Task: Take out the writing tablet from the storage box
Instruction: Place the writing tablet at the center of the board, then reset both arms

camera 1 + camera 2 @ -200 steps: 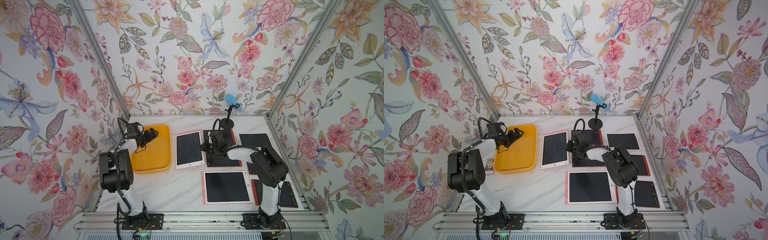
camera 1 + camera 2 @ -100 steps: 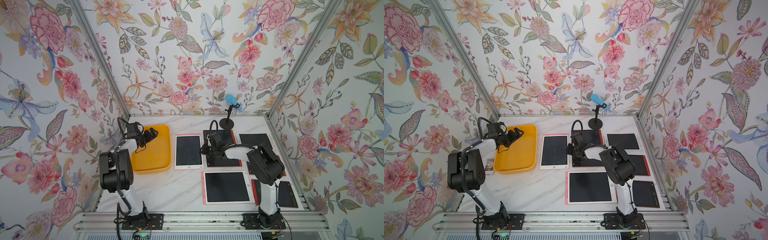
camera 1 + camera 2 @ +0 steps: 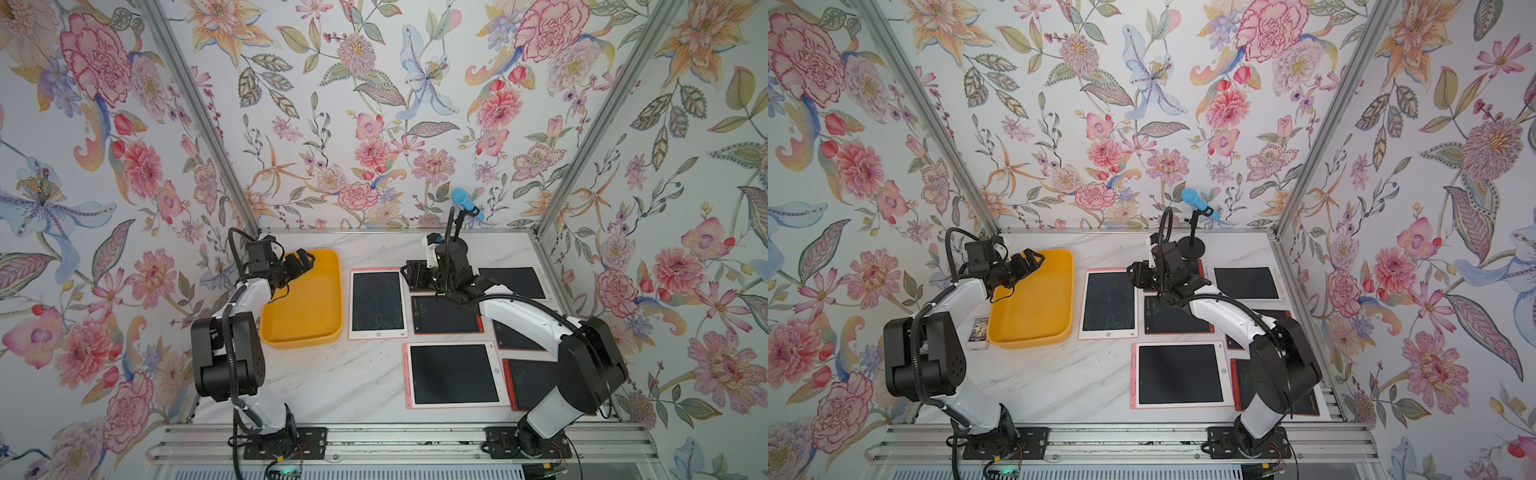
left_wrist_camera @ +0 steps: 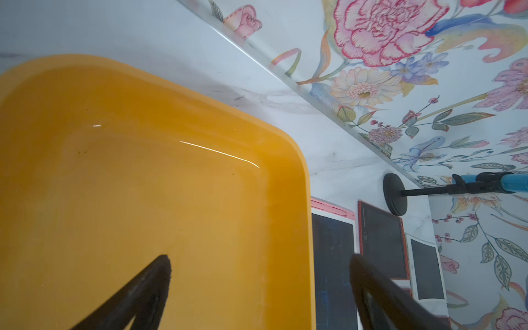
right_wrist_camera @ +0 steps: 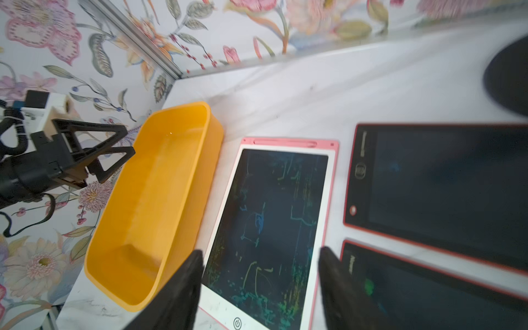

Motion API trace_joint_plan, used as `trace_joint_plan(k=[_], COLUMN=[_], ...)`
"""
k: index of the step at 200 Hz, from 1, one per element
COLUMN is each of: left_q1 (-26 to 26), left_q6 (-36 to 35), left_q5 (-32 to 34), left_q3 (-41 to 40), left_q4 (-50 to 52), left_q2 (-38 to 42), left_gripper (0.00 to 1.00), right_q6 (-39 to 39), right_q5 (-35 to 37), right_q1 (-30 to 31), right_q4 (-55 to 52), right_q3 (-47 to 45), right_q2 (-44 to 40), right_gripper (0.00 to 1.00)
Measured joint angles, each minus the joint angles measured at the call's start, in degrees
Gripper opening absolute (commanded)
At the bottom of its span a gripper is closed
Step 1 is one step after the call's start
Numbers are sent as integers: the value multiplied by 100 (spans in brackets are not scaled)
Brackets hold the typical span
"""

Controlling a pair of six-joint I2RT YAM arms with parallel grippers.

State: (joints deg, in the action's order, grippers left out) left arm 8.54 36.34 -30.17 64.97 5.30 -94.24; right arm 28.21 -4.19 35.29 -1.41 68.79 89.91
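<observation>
We see the left gripper (image 4: 260, 257) wide over the box (image 4: 143, 171), the right gripper (image 5: 260, 254) wide above the pink tablet (image 5: 271, 214); a top view adds a card (image 3: 978, 332) beside the box.

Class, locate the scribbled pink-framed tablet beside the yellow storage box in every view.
Top view: scribbled tablet, mid-table, beside the storage box.
Top view: tablet, same spot.
Left wrist: tablet, partly shown, past the box's rim.
Right wrist: tablet between box and red-framed tablets.
Shared landmark: the storage box.
</observation>
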Motion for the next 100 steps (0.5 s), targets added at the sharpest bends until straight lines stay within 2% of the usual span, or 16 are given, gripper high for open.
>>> trace_joint_plan(k=[8,11,46,64,100], left_q1=[-74,-109,-695,-911,-920], left_q6=[-90,-125,-619,-813,-1355], left_q5=[66,109,807,1108,1917], left_q3=[0,0,-376,-1038,-2319], left_q4=[39,68,26,-264,-953], left_q2=[184,251,1320,2118,3364], left_gripper=[99,99,99,99,99], right_q6=[-153,-254,-894,-1145,-1390], right_q5=[157,212,931,1161,1655], right_q1=[-17,-22,-245,-544,-1322], right_q4=[-98,-125,-579,-831,-1185], right_q3=[-57,-79,-839,-1478,-2551], right_q2=[-348,-459,-1851,-2645,-4175], right_gripper=[98,100,100,100,100])
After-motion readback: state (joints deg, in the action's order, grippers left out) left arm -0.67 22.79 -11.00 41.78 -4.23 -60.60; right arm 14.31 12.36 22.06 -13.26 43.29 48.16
